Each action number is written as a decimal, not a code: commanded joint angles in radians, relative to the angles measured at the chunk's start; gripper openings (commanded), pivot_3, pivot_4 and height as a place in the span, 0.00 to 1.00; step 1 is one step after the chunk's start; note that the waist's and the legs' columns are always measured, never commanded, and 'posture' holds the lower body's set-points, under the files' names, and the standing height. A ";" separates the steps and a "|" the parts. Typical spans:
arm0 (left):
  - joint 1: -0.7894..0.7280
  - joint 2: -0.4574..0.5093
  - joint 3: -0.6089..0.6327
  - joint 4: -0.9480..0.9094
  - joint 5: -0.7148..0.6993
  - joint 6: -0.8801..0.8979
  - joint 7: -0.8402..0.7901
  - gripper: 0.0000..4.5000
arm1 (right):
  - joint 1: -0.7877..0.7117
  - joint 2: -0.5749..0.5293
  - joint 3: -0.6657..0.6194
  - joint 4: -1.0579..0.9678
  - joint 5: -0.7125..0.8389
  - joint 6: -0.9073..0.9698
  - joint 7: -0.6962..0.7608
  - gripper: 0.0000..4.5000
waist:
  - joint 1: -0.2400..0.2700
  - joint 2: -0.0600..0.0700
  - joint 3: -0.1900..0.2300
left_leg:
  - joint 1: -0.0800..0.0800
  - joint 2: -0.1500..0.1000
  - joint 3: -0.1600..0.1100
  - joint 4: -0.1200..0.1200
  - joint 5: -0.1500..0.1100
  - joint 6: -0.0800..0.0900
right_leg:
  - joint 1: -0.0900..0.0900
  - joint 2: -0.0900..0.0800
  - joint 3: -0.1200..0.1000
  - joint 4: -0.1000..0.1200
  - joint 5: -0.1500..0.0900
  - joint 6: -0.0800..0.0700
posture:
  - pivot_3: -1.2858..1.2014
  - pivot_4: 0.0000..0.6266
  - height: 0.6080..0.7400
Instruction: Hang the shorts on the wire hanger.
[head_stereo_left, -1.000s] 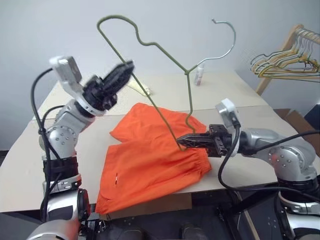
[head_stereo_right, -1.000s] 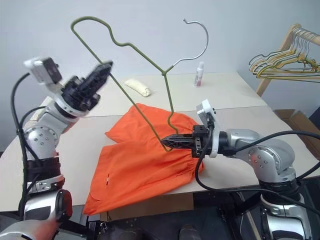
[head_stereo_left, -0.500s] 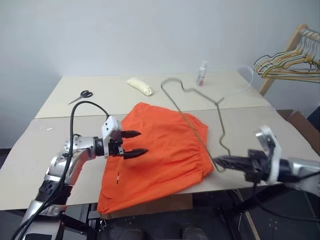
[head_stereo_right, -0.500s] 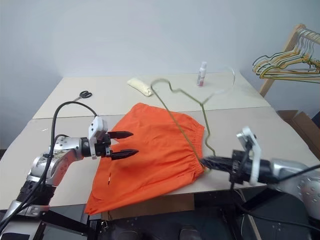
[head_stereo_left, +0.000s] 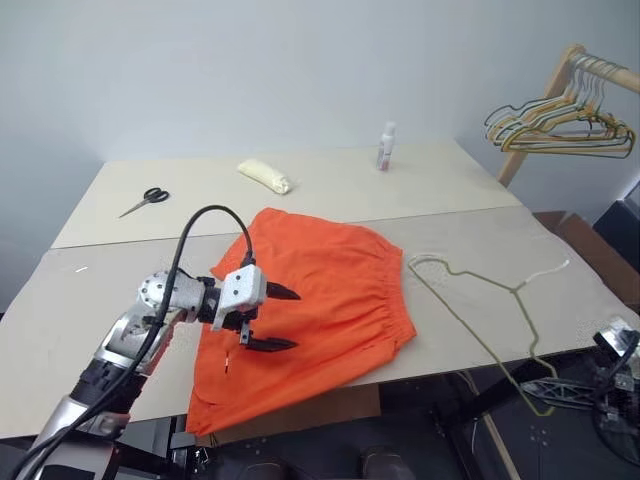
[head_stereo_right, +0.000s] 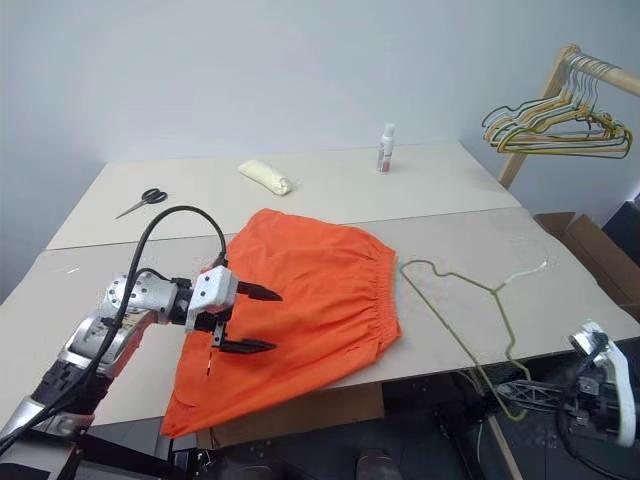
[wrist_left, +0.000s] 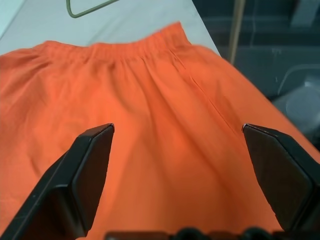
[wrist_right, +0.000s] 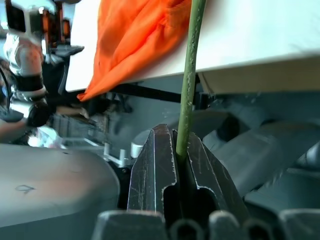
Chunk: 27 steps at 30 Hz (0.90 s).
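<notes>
The right gripper (wrist_right: 181, 165) is clamped on one wire of the hanger (head_stereo_left: 480, 310), off the table's (head_stereo_left: 100, 300) near edge; the rest of the hanger is held in the air over the table just beside the shorts' (head_stereo_left: 320, 300) waistband. The left gripper (head_stereo_left: 268, 318) hovers over the shorts, jaws wide apart and empty. To do this step well, it should probably drop onto a single layer near the waistband, pinch firmly and lift an opening, so the hanger's free end can slide in without snagging the elastic
</notes>
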 joint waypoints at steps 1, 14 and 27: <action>-0.005 0.005 0.008 -0.028 -0.003 -0.020 -0.015 0.99 | -0.054 -0.023 0.066 0.055 -0.052 -0.036 0.084 0.00 | 0.001 0.001 0.000 | 0.000 0.000 0.000 0.000 0.000 0.000 | 0.000 0.000 0.000 0.000 0.000 0.000 | 0.48 0.00 1.00; 0.028 0.026 0.034 -0.075 -0.012 0.008 -0.005 0.99 | -0.200 0.058 0.199 0.083 -0.116 -0.045 0.146 0.00 | 0.021 0.002 -0.001 | 0.000 0.000 -0.001 0.002 0.000 0.000 | 0.000 -0.001 0.000 0.001 0.001 0.001 | 0.50 0.00 1.00; 0.062 0.034 0.034 -0.120 -0.013 0.031 0.015 0.99 | -0.395 0.147 0.316 0.216 -0.200 -0.060 0.149 0.00 | 0.033 0.004 -0.002 | 0.000 -0.001 -0.001 0.003 0.000 0.000 | 0.000 -0.001 0.000 0.001 0.001 0.002 | 0.51 0.00 1.00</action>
